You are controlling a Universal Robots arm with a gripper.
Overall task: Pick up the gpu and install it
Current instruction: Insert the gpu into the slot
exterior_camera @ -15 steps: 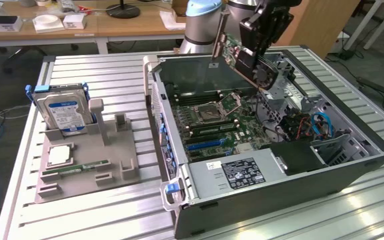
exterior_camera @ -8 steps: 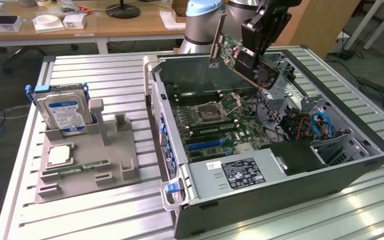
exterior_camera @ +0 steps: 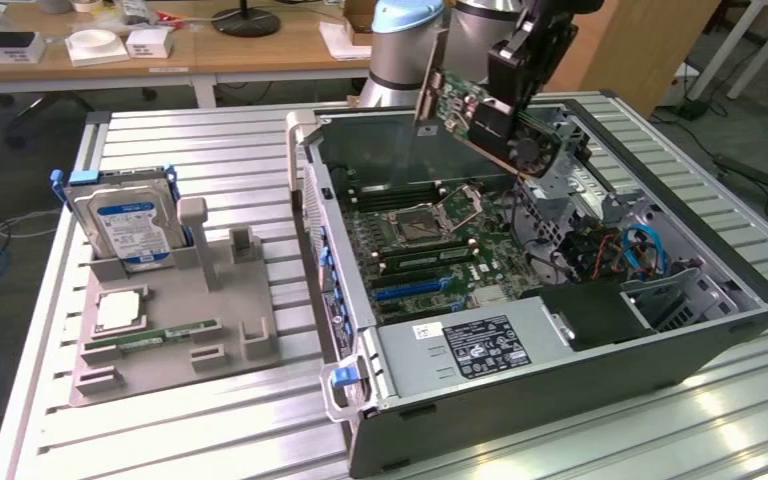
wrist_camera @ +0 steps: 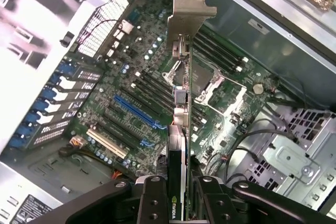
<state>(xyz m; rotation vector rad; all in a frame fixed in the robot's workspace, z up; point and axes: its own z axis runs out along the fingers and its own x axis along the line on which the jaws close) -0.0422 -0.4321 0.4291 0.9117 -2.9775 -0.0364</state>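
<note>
Hand (wrist_camera: 178,195) grips gpu (wrist_camera: 182,100), seen edge-on, its metal bracket (wrist_camera: 191,9) at the far end, held over the motherboard (wrist_camera: 102,100) and blue slot (wrist_camera: 139,113).

The table (exterior_camera: 184,140) is a metal one. Its top is made of long silvery ribbed slats laid side by side with narrow grooves between them, and light glares off the slats in front of the computer case (exterior_camera: 544,400). Two things sit straight on it. The case is big and dark and lies on its side with the open face up, filling most of the exterior view's right half of the top. Near it, on the exterior view's left and not touching it, lies a flat grey plastic holder (exterior_camera: 224,330) with upright slots and pockets. Bare slats show between the two and behind the holder.
</note>
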